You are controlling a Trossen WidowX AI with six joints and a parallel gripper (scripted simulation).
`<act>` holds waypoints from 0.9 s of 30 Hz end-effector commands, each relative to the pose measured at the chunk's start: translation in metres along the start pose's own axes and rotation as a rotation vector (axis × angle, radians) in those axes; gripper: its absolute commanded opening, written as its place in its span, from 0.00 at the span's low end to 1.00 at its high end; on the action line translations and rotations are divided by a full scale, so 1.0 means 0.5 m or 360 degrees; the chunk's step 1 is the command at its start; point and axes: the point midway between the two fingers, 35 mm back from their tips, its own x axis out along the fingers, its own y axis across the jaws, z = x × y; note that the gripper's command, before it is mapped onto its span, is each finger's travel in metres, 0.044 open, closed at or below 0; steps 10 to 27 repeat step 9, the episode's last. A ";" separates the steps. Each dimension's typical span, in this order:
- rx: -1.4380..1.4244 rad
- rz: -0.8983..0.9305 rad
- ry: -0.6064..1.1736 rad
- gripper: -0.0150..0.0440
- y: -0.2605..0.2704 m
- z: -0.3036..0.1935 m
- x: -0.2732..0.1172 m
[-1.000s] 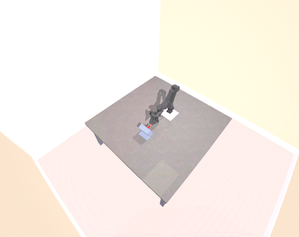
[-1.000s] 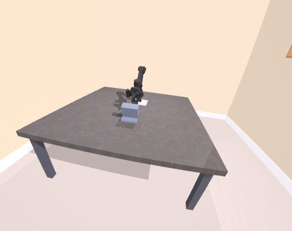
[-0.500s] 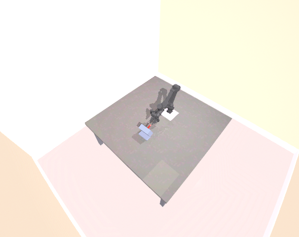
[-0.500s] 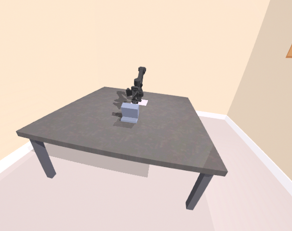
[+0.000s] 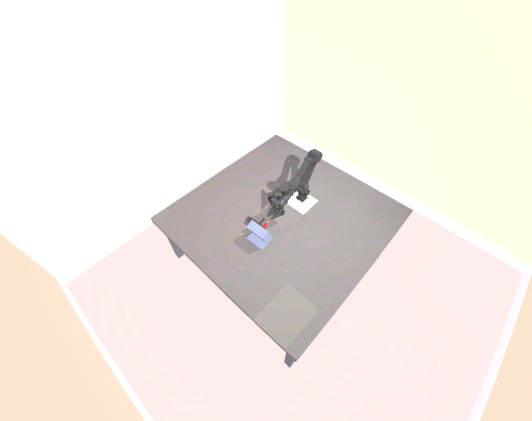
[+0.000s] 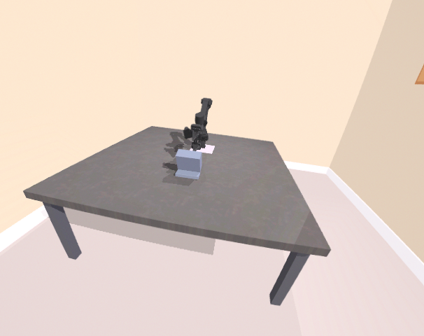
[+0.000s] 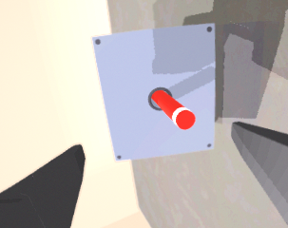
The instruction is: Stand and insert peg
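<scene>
Fingers of the gripper (image 5: pixel 276 217) (image 6: pixel 195 148) (image 7: pixel 159 135) spread wide around nothing, to leave the peg (image 5: pixel 265 224) (image 7: pixel 169 106) free; seated in the hole (image 7: pixel 152 105) of the sloped panel (image 5: pixel 258 228) (image 6: pixel 189 161) (image 7: pixel 134 128), banded end outward, apparently held by the hole's wall; full depth impossible to tell; probably just retreating left.
</scene>
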 end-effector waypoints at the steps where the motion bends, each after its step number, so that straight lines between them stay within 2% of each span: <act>1: -0.0001 0.0000 0.0004 1.00 0.000 0.000 -0.008; 27: -0.0001 -0.0002 0.0004 1.00 0.001 0.000 -0.020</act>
